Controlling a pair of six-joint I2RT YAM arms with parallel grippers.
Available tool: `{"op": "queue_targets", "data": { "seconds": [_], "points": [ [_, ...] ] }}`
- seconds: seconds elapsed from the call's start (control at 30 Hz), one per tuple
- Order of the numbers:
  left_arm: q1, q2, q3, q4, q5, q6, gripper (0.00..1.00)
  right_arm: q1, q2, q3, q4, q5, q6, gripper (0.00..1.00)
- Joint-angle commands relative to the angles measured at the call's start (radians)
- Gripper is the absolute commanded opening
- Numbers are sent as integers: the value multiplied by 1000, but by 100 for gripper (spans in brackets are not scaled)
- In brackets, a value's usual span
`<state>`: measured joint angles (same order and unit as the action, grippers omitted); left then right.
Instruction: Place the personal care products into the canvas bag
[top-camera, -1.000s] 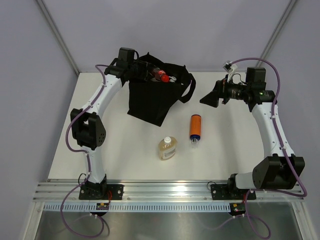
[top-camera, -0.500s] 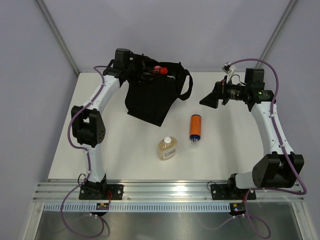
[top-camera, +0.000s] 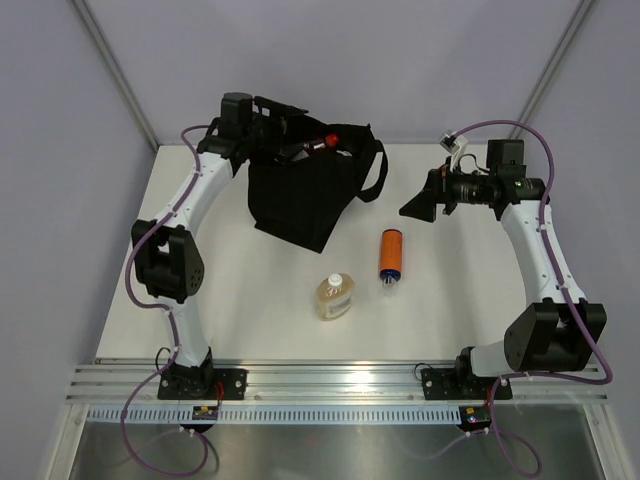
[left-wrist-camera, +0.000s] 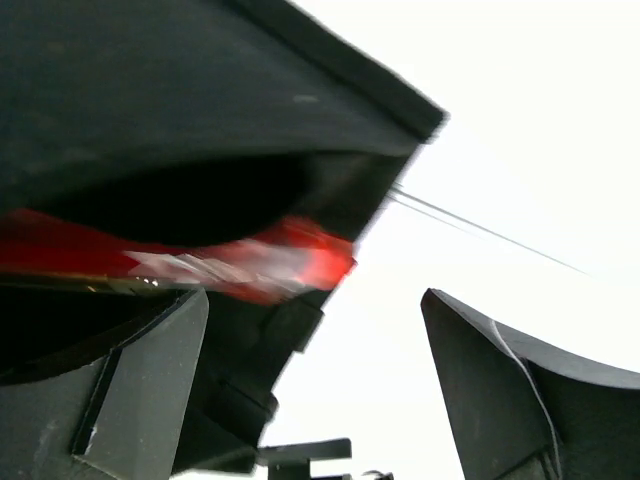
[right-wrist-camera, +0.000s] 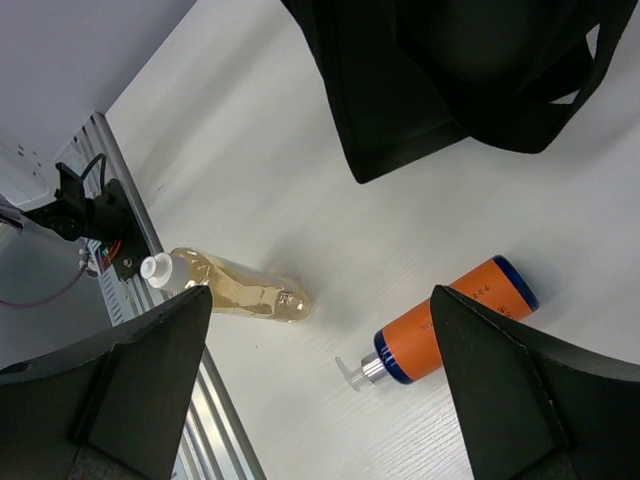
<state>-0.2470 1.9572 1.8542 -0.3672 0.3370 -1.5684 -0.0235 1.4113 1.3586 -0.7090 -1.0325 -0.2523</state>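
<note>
Top external view: the black canvas bag (top-camera: 300, 200) stands far-left of centre, mouth up, its handles (top-camera: 377, 168) flopped right. My left gripper (left-wrist-camera: 315, 300) hovers at that mouth, jaws spread and gripping nothing. The red container (top-camera: 322, 140) lies just beside them at the opening, too blurred in my wrist view to tell its axis. I judge the drop-off is the step in hand: I should lift straight up, clear of rim and handles, so nothing snags or tips out. My right gripper (right-wrist-camera: 320, 292) hangs far-right, jaws wide and empty. 2 bottles are nearer, apart from the bag. The orange pump bottle (top-camera: 390, 250) has its long axis near-far, pump nearward; the amber bottle (top-camera: 334, 298) stands upright, cap up.
</note>
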Motion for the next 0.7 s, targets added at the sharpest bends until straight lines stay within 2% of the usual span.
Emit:
{"op": "queue_targets", "data": {
  "seconds": [0.0,0.1,0.23,0.3,0.4,0.47,0.5,0.6,0.67],
  "points": [
    [23,-90,-13,40,25,73,92,5,15,56,-72,2,-114,99],
    [23,-124,-32,25,42,100,95,14,34,88,-138,12,-186,100],
    [23,-173,-67,25,59,149,96,17,52,96,-133,52,-180,99],
    [23,-188,-67,31,79,220,96,23,57,76,-74,103,-99,100],
    [23,-201,-78,56,135,341,97,94,71,51,-18,344,37,99],
    [22,-213,-99,88,164,405,97,140,80,19,8,422,138,100],
    [22,-228,-119,94,187,474,98,152,78,1,20,516,184,100],
    [17,-265,-138,97,195,643,99,194,63,-79,75,648,329,100],
    [12,-288,-148,77,165,775,99,198,58,-124,107,663,401,100]
  ]
}}
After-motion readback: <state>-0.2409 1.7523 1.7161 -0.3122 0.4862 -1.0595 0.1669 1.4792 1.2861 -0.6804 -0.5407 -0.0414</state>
